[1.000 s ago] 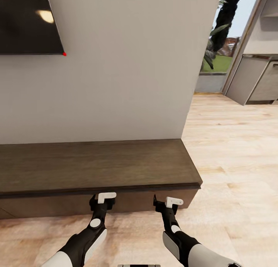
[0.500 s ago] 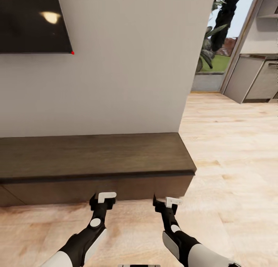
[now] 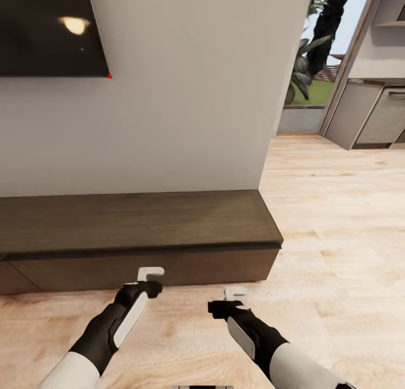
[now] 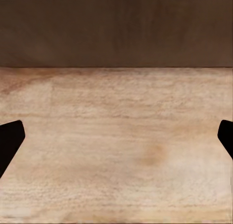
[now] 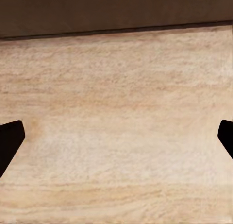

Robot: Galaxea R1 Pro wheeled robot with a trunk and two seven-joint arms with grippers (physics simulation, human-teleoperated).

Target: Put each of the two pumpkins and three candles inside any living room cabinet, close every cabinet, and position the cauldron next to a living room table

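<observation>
Dark-brown wood cabinet point(image 3: 135, 231) spans the wall at 12 o'clock, fronts flush; it sits a little farther off than before. Left gripper point(image 3: 149, 275) and right gripper point(image 3: 235, 293), both spread wide and holding nothing, have dropped lower over the floor point(image 3: 337, 220).

The cabinet point(image 3: 135, 226) stands along the wall point(image 3: 180, 96), its right end at the wall's corner. A screen point(image 3: 48, 28) hangs above its left part. Floor point(image 3: 337, 220) lies before and right of it; kitchen units point(image 3: 374, 116) far right.
</observation>
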